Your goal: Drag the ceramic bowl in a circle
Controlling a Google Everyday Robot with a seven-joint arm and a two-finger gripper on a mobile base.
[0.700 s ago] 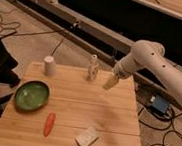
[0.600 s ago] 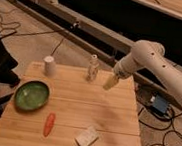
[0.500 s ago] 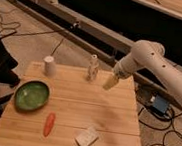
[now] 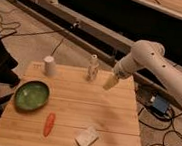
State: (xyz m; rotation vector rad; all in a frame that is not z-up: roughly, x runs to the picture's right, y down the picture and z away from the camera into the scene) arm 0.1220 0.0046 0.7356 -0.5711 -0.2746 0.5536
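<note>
The ceramic bowl (image 4: 31,95) is a wide, shallow, glossy green bowl. It sits on the left side of the wooden table (image 4: 79,111), near the left edge. My gripper (image 4: 109,83) hangs at the end of the white arm (image 4: 152,58) above the table's far right part, to the right of a small white bottle. It is well apart from the bowl and holds nothing that I can see.
A small white cup (image 4: 49,65) stands at the far left of the table. A small white bottle (image 4: 92,67) stands at the far middle. An orange carrot-like item (image 4: 49,124) and a white packet (image 4: 86,137) lie near the front. Cables and a blue box (image 4: 158,104) lie on the floor at right.
</note>
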